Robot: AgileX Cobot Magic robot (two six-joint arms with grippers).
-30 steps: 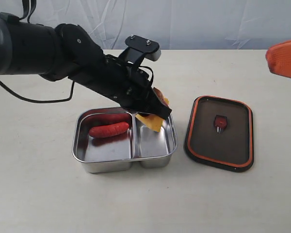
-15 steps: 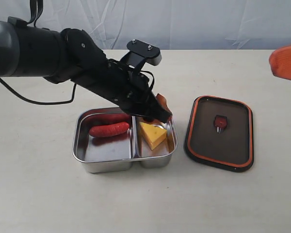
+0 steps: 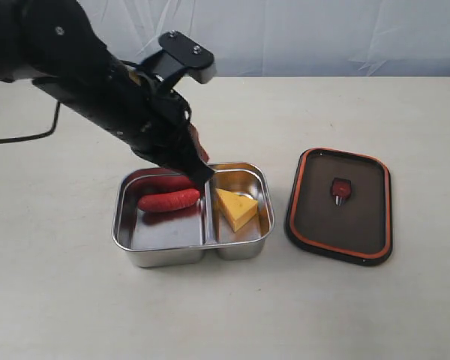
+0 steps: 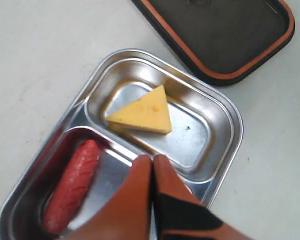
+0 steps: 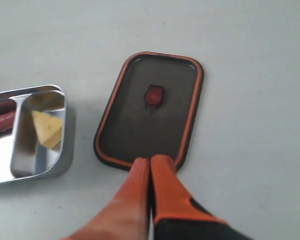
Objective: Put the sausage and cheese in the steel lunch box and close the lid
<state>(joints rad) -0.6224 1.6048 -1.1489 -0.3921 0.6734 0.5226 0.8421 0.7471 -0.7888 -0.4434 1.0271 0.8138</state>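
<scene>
Locate the shiny two-compartment stainless-steel lunch box (image 3: 165,257) at lower centre of the exterior frame, standing on the pale tabletop (image 3: 322,300); its top is uncovered. Observe the small red toy sausage (image 3: 169,200) lying lengthwise in the larger, left compartment; observe the yellow toy cheese wedge with holes (image 3: 236,209) lying flat in the smaller, right compartment; the divider wall separates the two.

Find the dark translucent rectangular lid with the orange rim (image 3: 352,225) flat on the tabletop at centre right of that frame, just beside the box and not touching it; its small red valve tab (image 3: 340,187) sits at the lid's centre.

Check the left tool (image 3: 201,171); it reaches down from the upper left of the exterior frame and ends above the rear rim of the box, near the divider. Its orange fingers (image 4: 140,185) are pressed together with nothing between them; you cannot tell whether they touch the box.

Check the right tool (image 5: 150,162) in the right wrist view; its orange fingers are likewise pressed together and empty, with the tips over one short edge of the lid.
</scene>
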